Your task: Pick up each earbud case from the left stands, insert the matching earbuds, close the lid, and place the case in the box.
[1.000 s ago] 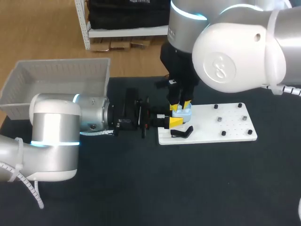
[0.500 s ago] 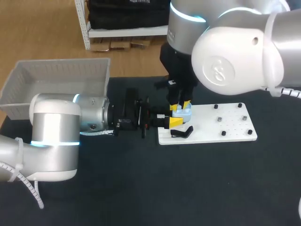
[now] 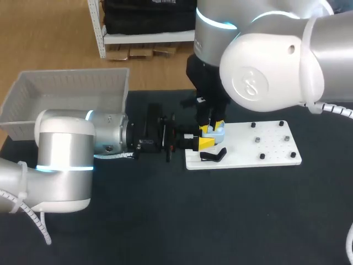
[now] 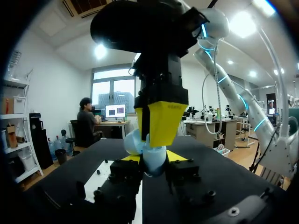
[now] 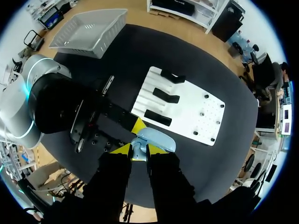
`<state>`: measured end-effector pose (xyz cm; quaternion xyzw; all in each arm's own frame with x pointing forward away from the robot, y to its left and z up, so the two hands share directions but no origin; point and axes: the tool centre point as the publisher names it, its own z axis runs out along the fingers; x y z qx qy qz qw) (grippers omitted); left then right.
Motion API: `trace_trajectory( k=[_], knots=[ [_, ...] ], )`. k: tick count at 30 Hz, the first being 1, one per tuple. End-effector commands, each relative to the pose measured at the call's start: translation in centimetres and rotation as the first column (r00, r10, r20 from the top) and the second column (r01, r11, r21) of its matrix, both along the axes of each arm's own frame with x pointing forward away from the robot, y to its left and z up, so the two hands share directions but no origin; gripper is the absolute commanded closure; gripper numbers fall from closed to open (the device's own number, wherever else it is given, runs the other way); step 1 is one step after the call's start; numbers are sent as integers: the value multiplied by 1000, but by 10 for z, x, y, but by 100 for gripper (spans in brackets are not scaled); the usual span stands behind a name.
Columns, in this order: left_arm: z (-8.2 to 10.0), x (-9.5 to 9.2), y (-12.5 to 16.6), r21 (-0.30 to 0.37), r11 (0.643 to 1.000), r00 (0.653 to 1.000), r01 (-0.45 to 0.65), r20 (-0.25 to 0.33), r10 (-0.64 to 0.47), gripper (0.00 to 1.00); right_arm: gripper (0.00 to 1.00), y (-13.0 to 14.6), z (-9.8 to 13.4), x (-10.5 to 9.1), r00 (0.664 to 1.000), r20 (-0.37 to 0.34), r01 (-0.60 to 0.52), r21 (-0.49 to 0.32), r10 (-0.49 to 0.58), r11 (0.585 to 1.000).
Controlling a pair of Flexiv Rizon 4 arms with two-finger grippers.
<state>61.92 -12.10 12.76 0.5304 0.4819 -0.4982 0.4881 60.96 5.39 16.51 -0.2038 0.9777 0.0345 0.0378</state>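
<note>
Head view is taken up mostly by the black table (image 3: 165,221), with the box (image 3: 71,72) set at its far left corner and the white stand board (image 3: 270,146) laid right of its middle, nearer the far edge. Over the board's left edge the pale blue earbud case (image 3: 216,132) is held clear of the stands, pinched from two sides by the left gripper (image 3: 202,139), which is laid level from the left. The right gripper (image 3: 212,122) is hung straight above the case, its fingers drawn nearly together on a small pale piece, taken to be an earbud (image 5: 138,150). The lid appears open in the right wrist view. Insertion is judged to be the step in hand. Next, the earbud must be lined up with its socket, pressed home and released before the lid is shut.
</note>
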Motion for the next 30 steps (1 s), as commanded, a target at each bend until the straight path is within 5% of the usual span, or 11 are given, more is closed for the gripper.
trace_trajectory(
  k=[1,3,4,6,9,18,30],
  knots=[
    [0,-2,0,-3,1000,1000,-5,3,5,100,98,0,-1,3,1000,-4,-2,-2,2,1000],
    [0,-2,0,-3,1000,1000,-5,3,5,100,57,0,2,2,1000,-3,-3,0,3,1000],
    [0,-2,0,-3,1000,1000,-5,3,5,100,51,-1,4,1,1000,-3,-4,1,4,1000],
    [0,-2,0,-3,1000,1000,-5,3,5,100,23,-2,9,-1,1000,-2,-4,1,4,1000],
    [0,-2,0,-3,1000,1000,-5,3,5,100,2,-4,21,-5,1000,-5,-4,31,4,1000],
    [0,-2,0,-3,1000,1000,-5,3,5,100,0,-33,40,17,996,22,90,77,-92,993],
    [0,-2,0,-3,1000,1000,-5,3,5,100,0,-63,16,55,978,-7,208,73,-209,975]
  ],
)
